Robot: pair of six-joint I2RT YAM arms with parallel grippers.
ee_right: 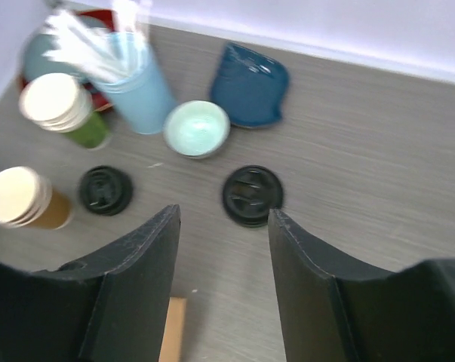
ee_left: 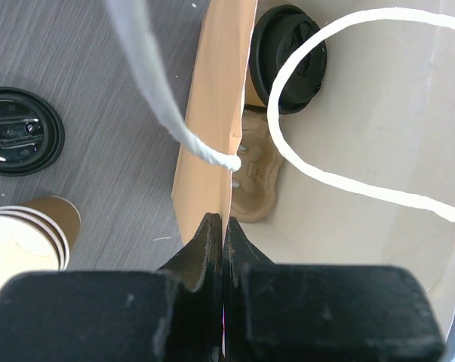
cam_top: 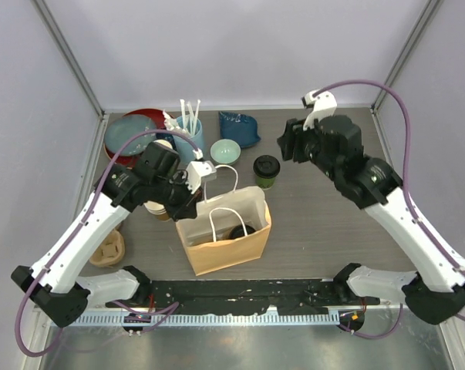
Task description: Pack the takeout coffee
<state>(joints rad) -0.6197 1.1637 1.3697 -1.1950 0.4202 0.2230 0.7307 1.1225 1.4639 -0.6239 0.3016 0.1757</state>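
Left gripper (ee_left: 222, 226) sits closest, its jaws pinched fully together on the far-left rim of the paper bag (cam_top: 217, 258), holding the mouth open. Right gripper (ee_right: 223, 219) hangs over the far right of the table with its jaws spread and nothing between them.

One green lidded cup (cam_top: 267, 171) stands on the table just past the bag's far right corner, below and left of the right gripper. A second lidded cup (ee_left: 287, 56) sits upright inside the bag beside a pulp carrier (ee_left: 257, 177); its wall is mostly hidden.

Judging by its looks, the green cup would be light to moderately heavy if filled. Its thin paper wall would give under a hard squeeze, and its plastic lid could be slick and might pop off. The safest hold is probably across the wall just under the lid, with the cup kept upright.

Count:
- two lidded cups
- two lidless cup stacks, one green (ee_right: 61, 105) and one brown (ee_right: 19, 197)
- one pile of loose lids (ee_right: 105, 190)
- one bag with two white handles
- one light-blue tumbler (ee_right: 140, 83) of white sticks
- one mint bowl (ee_right: 197, 128)
- one dark blue dish (ee_right: 250, 81)
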